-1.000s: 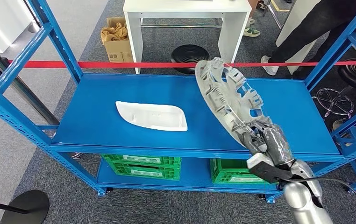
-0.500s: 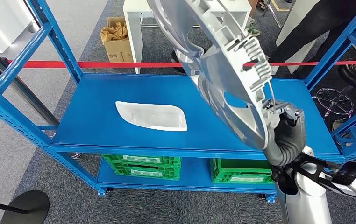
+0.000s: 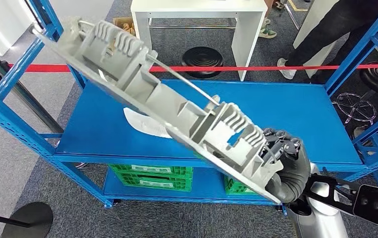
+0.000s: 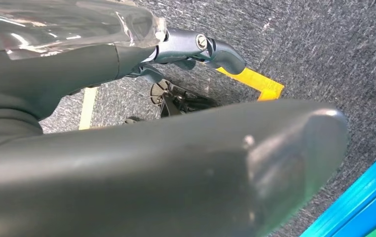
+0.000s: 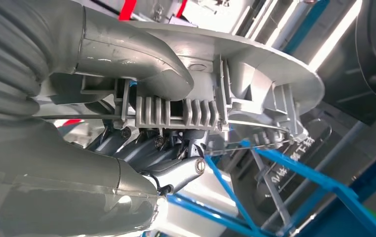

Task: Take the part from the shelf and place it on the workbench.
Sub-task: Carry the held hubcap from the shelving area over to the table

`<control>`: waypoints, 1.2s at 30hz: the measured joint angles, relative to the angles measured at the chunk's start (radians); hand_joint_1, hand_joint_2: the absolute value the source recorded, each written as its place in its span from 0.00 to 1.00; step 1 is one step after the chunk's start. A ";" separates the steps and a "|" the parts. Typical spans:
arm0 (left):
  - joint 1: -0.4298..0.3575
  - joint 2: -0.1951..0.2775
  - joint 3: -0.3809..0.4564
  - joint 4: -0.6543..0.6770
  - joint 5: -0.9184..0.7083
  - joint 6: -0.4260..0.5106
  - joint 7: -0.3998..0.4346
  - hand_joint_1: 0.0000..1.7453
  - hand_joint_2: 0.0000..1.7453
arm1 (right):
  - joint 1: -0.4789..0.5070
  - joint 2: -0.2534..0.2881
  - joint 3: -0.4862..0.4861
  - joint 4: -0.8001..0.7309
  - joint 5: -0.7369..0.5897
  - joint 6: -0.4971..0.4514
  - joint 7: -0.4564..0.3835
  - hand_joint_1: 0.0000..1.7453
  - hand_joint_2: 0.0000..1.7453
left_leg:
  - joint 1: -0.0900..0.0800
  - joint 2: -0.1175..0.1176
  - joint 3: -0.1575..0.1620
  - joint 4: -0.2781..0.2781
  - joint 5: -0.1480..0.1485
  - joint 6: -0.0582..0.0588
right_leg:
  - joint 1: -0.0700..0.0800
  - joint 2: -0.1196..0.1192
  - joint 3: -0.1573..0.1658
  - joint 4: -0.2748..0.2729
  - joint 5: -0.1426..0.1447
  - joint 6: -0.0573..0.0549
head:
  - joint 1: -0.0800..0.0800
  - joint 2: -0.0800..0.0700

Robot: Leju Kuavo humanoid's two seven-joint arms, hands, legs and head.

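A grey carpet floor (image 3: 8, 163) runs under a blue metal shelf (image 3: 107, 136), whose slanted upright stands at the far left. A red tape (image 3: 286, 67) stretches across behind it. On the shelf's top deck lies a white plastic tray (image 3: 145, 124), partly hidden. Above it, lifted clear of the deck and tilted, hangs the large grey ribbed plastic part (image 3: 177, 116), its high end over the left upright and its low end toward the right. Green crates (image 3: 150, 177) sit on the lower level. Beyond the shelf stands a white bench (image 3: 197, 10) with a cardboard box (image 3: 123, 39) beside it and a person's dark-trousered legs (image 3: 326, 34) to the right. The right hand (image 3: 283, 166) has its fingers (image 5: 176, 170) clamped on the part's lower edge. The left hand (image 4: 151, 163) hangs over the carpet; whether its fingers are apart or together I cannot tell.
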 joint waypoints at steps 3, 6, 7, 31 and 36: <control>0.000 0.001 0.004 0.000 0.002 0.006 0.005 0.00 0.00 | 0.005 -0.010 0.012 0.000 -0.001 0.004 -0.004 1.00 1.00 | 0.004 0.004 0.002 -0.010 0.007 0.008 | -0.001 0.000 -0.065 0.142 -0.082 0.003 | 0.002 0.000; 0.000 0.001 0.006 0.000 0.002 0.013 0.015 0.00 0.00 | 0.014 -0.018 0.022 0.001 -0.005 0.007 -0.007 1.00 1.00 | 0.005 0.006 -0.003 -0.009 0.010 0.006 | -0.003 -0.001 -0.138 0.286 -0.118 0.007 | 0.002 0.000; 0.000 0.001 0.006 0.000 0.002 0.018 0.021 0.00 0.00 | 0.016 -0.020 0.026 0.001 -0.009 0.009 -0.009 1.00 1.00 | 0.006 0.006 -0.003 -0.009 0.011 0.004 | -0.005 -0.001 -0.129 0.263 -0.090 0.008 | 0.002 0.000; 0.005 0.043 0.003 0.010 -0.009 0.066 0.203 0.00 0.00 | 0.031 -0.074 0.004 0.026 -0.031 0.098 -0.045 1.00 1.00 | 0.000 0.007 0.094 -0.040 -0.046 -0.012 | 0.003 -0.002 -0.144 0.040 0.111 -0.010 | -0.001 0.000; 0.009 0.054 0.002 0.011 -0.006 0.067 0.228 0.00 0.00 | 0.040 -0.088 0.000 0.038 -0.008 0.097 -0.063 1.00 1.00 | 0.001 0.016 0.035 -0.043 0.006 0.003 | 0.003 -0.002 -0.210 0.290 -0.056 0.004 | 0.007 0.000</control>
